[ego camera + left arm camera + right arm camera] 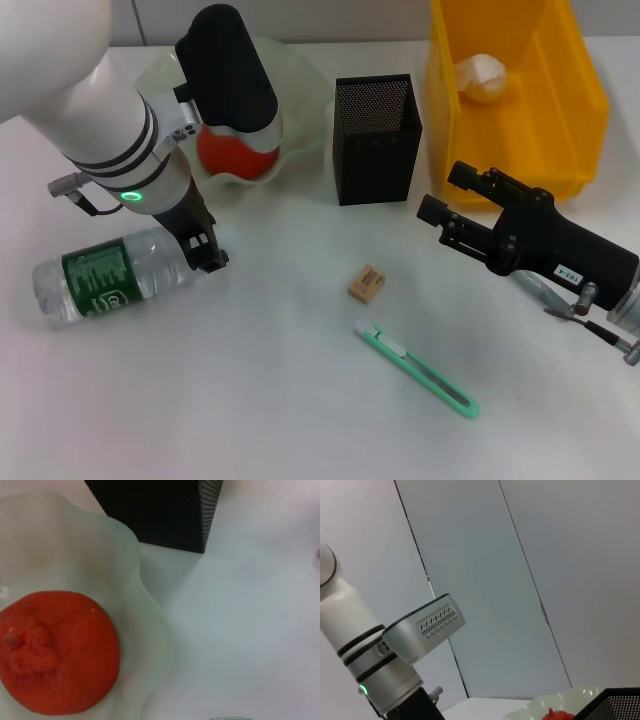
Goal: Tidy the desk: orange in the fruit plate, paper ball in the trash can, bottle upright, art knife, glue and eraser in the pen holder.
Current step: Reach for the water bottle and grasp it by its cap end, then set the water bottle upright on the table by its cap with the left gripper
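The orange [232, 157] lies in the pale fruit plate [300, 90], close up in the left wrist view as orange [55, 655] on plate [135, 605]. A clear bottle [105, 280] with a green label lies on its side at the left. My left gripper [205, 250] hangs just at its right end. The tan eraser [366, 283] and green art knife [415, 368] lie mid-table. The paper ball [482, 77] sits in the yellow trash can [590, 110]. My right gripper [447, 192] hovers open and empty, right of the black mesh pen holder [375, 140]. A grey stick [538, 288], perhaps the glue, shows under the right arm.
The pen holder [160, 510] stands right beside the plate. The right wrist view shows walls, the left arm [395, 650] and a corner of the plate [560, 707], with bits of the orange and the pen holder. White tabletop stretches along the front.
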